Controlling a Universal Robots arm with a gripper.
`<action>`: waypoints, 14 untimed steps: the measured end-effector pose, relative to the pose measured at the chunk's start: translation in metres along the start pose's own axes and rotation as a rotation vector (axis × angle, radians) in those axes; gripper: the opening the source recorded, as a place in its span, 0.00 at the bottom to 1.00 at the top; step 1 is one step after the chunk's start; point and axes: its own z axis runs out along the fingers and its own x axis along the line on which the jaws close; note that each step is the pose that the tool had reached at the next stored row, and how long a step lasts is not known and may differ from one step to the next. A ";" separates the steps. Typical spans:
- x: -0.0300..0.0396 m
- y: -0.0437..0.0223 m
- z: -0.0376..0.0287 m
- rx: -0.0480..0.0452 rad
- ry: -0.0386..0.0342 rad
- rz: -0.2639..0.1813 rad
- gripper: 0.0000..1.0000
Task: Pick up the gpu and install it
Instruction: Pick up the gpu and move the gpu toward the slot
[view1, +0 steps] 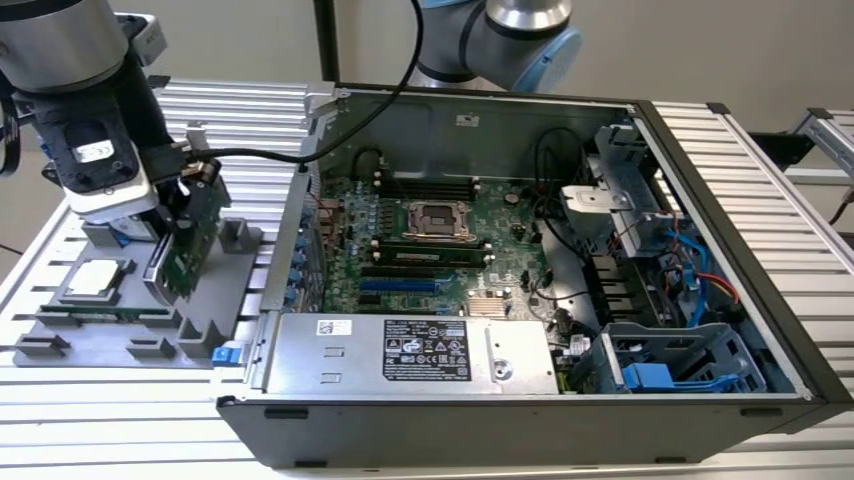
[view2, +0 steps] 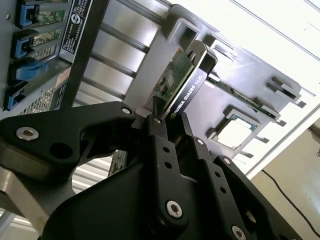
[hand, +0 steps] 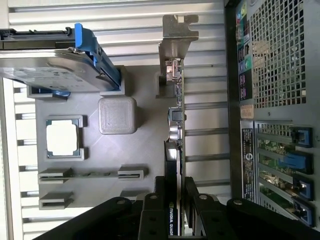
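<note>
The gripper is closed on the gpu. In the second wrist view its black fingers are clamped on the two faces of the card near one long edge, with the black cooler block on one side and the green board on the other.

The card is held on edge and, in the exterior view, slightly tilted. It hangs directly over the grey parts tray, which lies on the slatted table to the exterior view's left of the computer case. In the first wrist view the card's silver end bracket is at the far end, just beside a raised holder of the tray. The card's lower edge is clear of the tray.

Other parts remain seated in the tray: a processor chip, a memory stick and a hard drive in a blue frame.

Farther off, the case lies open with the motherboard exposed, and the expansion slots appear unoccupied.

The grasp is judged made and the card already lifted clear of the tray. The card is well apart from the slots, so the carry to the case and the seating are judged not yet done.
</note>
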 end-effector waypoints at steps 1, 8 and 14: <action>0.0000 0.0000 0.0000 -0.0002 -0.0001 0.000 0.00; 0.0000 0.0000 -0.0006 0.0000 0.0001 0.000 0.00; 0.0000 0.0000 -0.0007 0.0000 0.0000 0.000 0.00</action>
